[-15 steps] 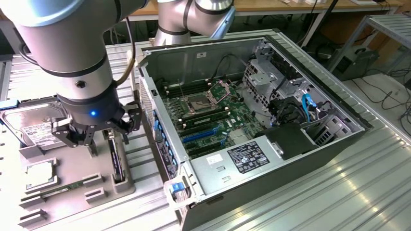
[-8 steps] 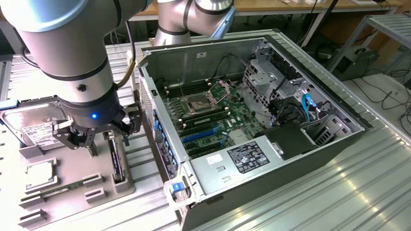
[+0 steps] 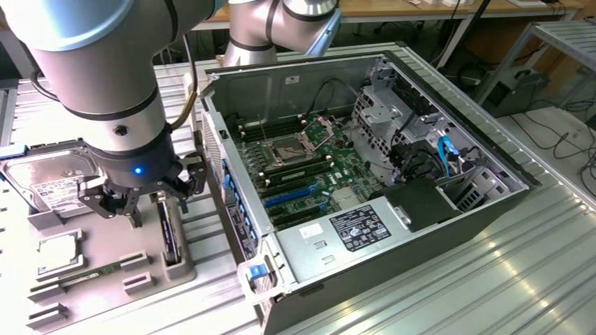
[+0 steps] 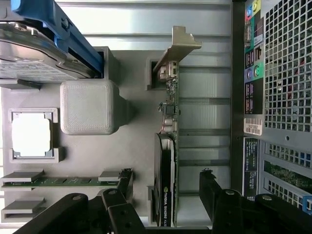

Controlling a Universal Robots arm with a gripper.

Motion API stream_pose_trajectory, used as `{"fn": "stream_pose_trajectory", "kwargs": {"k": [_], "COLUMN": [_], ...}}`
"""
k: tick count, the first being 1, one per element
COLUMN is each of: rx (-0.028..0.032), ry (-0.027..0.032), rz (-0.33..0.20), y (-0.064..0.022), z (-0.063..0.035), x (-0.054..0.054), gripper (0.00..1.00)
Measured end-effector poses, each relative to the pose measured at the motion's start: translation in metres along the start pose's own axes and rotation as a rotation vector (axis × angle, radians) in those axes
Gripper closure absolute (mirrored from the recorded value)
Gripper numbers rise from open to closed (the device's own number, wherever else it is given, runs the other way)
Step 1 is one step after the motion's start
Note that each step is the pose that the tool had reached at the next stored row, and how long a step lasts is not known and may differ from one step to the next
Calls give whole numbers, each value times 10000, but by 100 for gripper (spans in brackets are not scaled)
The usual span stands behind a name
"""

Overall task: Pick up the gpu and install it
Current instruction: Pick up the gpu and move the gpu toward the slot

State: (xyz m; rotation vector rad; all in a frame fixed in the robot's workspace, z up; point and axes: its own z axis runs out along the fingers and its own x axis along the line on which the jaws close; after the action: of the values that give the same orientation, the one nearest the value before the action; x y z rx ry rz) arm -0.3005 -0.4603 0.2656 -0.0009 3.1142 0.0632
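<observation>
Claw (image 4: 166, 190), fingers apart, straddles the gpu (image 4: 171, 122) standing on edge, lengthwise along the computer case (image 4: 282, 73).

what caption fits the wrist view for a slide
Open gripper straddling the gpu standing on edge in its grey holder beside the computer case

arm (image 3: 93, 63) silver-grey tubes, dark joint rings; black wrist (image 3: 125, 157), blue light (image 3: 138, 169); black hand (image 3: 156, 211), bolted linkage fingers (image 4: 210, 187)
</observation>
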Motion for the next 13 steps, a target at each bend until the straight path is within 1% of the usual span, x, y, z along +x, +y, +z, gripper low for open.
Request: {"fn": "stream_pose_trajectory", "kwargs": {"k": [5,7,13], "rx": [-2,-2,-3], "ry": [5,5,12], "rz": [1,0,2], "y": [-1,1,60], "z": [26,62,139], "x": [-2,-2,1], "gripper": [34,34,34]}}
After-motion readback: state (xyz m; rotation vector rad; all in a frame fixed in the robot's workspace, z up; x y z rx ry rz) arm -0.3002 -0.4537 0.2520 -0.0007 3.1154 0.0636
